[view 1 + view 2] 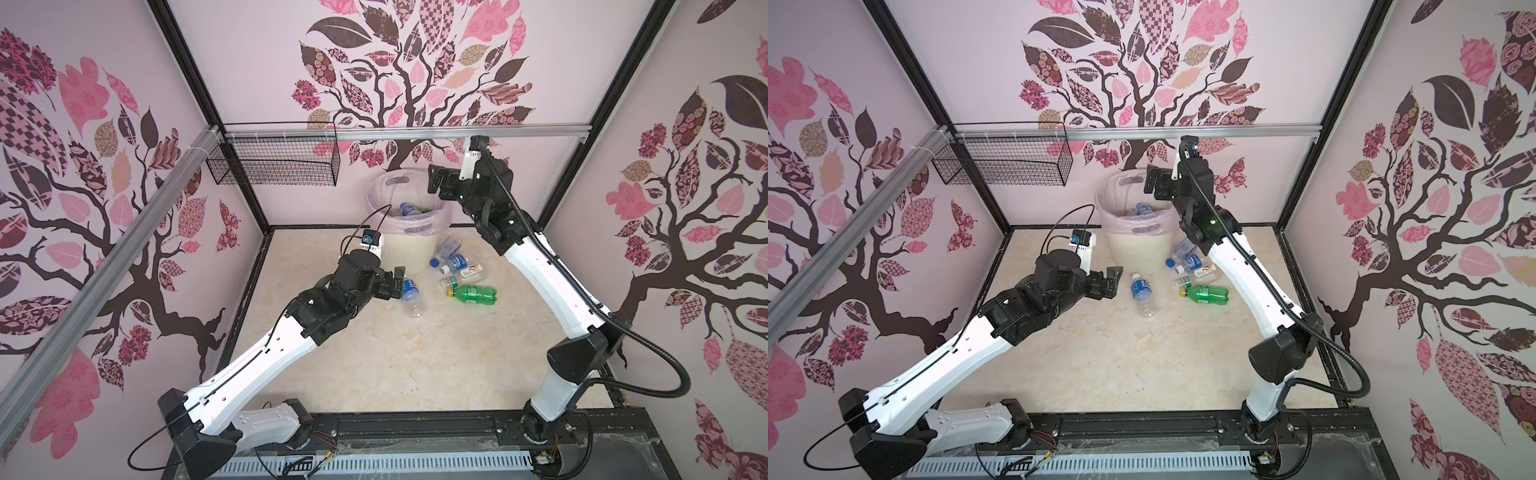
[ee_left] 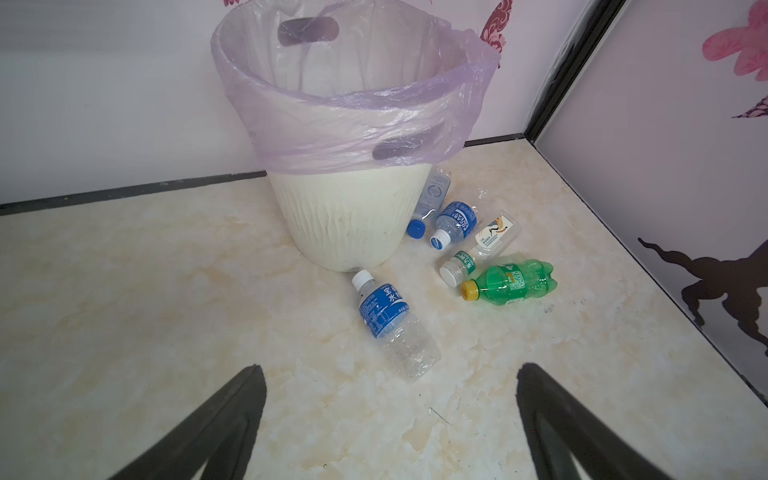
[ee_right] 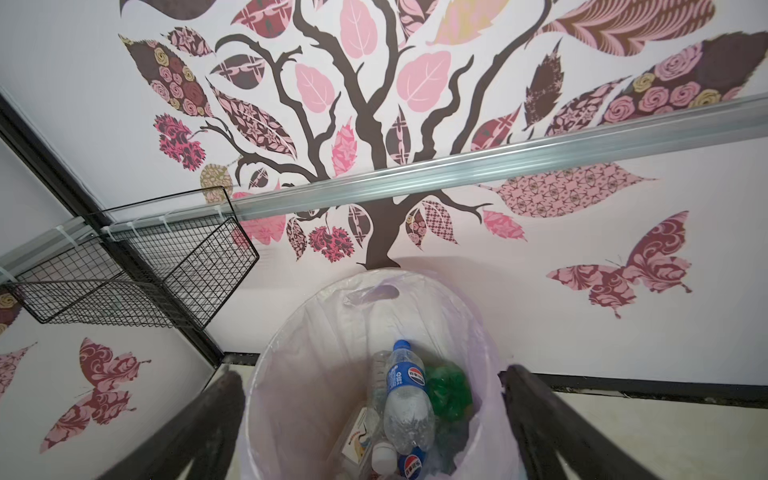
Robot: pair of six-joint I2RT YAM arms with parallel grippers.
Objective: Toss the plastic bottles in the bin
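The booth has pink tree-patterned walls and a cream marbled floor [image 1: 395,353]. In both top views the bin [image 1: 399,249] stands at the far middle against the back wall. Several plastic bottles [image 1: 457,270] lie on their sides just to its right, among them a green bottle [image 1: 473,294]. A lone blue-labelled bottle [image 1: 410,293] lies near the bin's base. The left gripper [image 1: 397,284] hangs low just left of that bottle, and the right gripper [image 1: 433,179] is raised at the bin's right rim.

In the left wrist view both fingers [image 2: 232,415] are spread wide and hold nothing. The blue-labelled bottle lies ahead between them, untouched.

In the right wrist view the jaws are likewise wide and empty over the bin's mouth, where several bottles, one with a Pepsi label [image 3: 405,399], already lie.

The step in hand looks like the next pick. The left arm would need to go forward and down until its jaws straddle the bottle's body, then close.
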